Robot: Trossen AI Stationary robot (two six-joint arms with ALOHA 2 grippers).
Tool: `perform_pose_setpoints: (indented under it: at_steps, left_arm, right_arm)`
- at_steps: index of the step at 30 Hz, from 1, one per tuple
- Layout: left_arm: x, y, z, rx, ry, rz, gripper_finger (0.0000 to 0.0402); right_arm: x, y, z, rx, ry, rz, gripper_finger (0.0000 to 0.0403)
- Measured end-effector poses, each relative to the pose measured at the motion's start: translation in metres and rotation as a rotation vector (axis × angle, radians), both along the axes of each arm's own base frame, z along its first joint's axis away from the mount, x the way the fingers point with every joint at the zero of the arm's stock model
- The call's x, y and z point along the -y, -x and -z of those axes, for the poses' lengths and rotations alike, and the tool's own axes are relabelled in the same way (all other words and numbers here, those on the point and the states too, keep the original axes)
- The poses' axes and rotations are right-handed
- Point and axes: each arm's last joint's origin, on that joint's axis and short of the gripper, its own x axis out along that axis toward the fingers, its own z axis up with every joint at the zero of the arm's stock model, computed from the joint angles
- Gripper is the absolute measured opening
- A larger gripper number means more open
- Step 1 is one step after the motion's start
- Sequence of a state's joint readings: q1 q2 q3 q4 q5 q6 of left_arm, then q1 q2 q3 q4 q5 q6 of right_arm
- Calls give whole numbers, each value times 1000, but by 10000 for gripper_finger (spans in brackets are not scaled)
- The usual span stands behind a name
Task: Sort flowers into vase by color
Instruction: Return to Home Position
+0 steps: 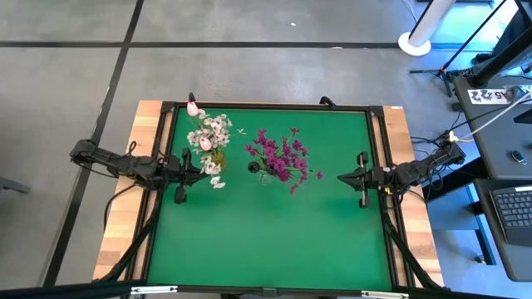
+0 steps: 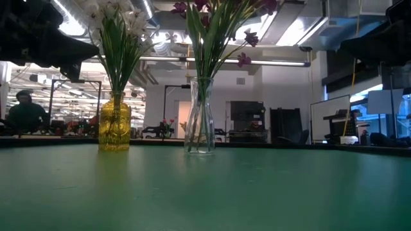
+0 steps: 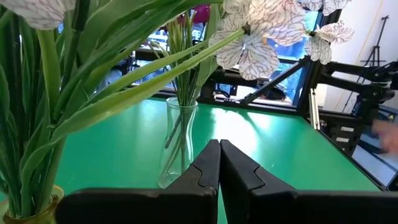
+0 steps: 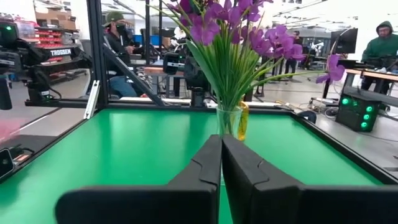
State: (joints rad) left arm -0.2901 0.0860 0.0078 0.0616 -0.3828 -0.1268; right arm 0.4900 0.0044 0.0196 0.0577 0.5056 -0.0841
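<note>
Left gripper (image 3: 219,144) and right gripper (image 4: 221,140), closed and empty, flank the clear glass vase (image 2: 200,119) holding magenta blossom sprays (image 1: 281,158); white blossoms (image 1: 216,129) and pink tulips (image 1: 193,108) stand in the yellow glass vase (image 2: 115,125) beside it. Sorting appears complete.

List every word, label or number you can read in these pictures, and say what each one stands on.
"TROSSEN": white letters on a dark machine part beyond the table's frame, in the right wrist view.
White card with dark figures on the bench to the right of the table, in the high view: too blurred to read.
Yellow vase and clear vase: no text on either.
</note>
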Motion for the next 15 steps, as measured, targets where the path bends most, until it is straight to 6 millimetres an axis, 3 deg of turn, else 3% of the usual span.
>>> perform_pose_setpoints:
  at_steps: [15]
  left_arm:
    - [0, 0, 0, 1, 1, -1, 0]
  right_arm:
    - [0, 0, 0, 4, -1, -8, 17]
